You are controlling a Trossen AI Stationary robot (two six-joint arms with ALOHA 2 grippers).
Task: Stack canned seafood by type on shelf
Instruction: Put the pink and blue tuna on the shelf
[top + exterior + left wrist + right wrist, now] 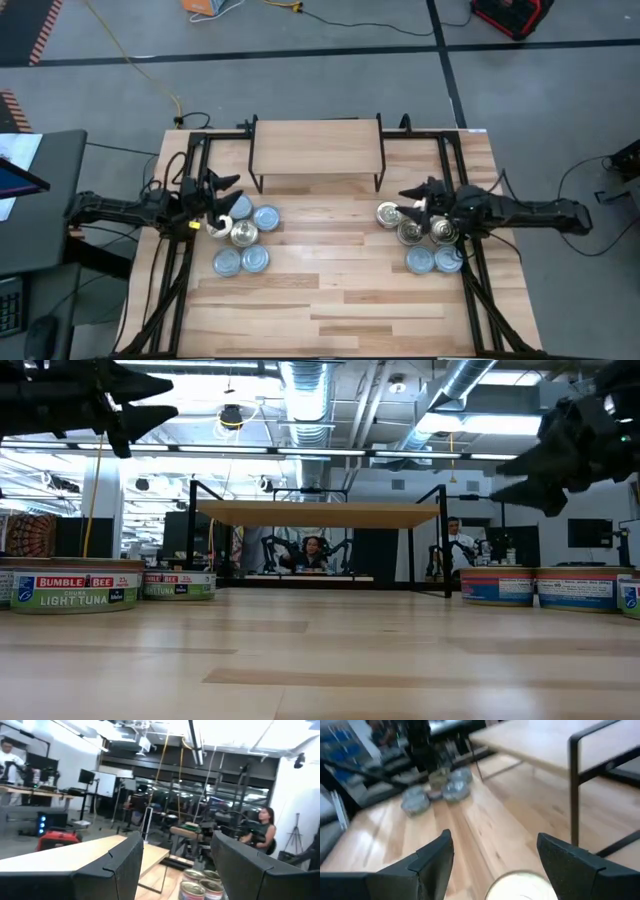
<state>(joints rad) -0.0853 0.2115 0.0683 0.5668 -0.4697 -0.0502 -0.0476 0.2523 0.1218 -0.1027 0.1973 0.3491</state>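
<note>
End effectors, left [226, 196] and right [412, 199], open and empty above tins [240, 234]; descend squarely, grip one tin across its rim before lifting to shelf [315, 148].

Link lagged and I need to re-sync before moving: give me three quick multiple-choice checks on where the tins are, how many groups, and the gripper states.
1. Where are the tins?
A. on the shelf top
B. on the tabletop in front of the shelf
C. on the floor

2. How many separate groups of tins?
A. one
B. two
C. four

3. State of the left gripper and right gripper?
A. both open, holding nothing
B. both shut on tins
C. one holding a tin

Answers: 1 B, the shelf top is bare in the high view. 2 B, one cluster by each arm. 3 A, the wrist views show spread fingers with nothing between.
</note>
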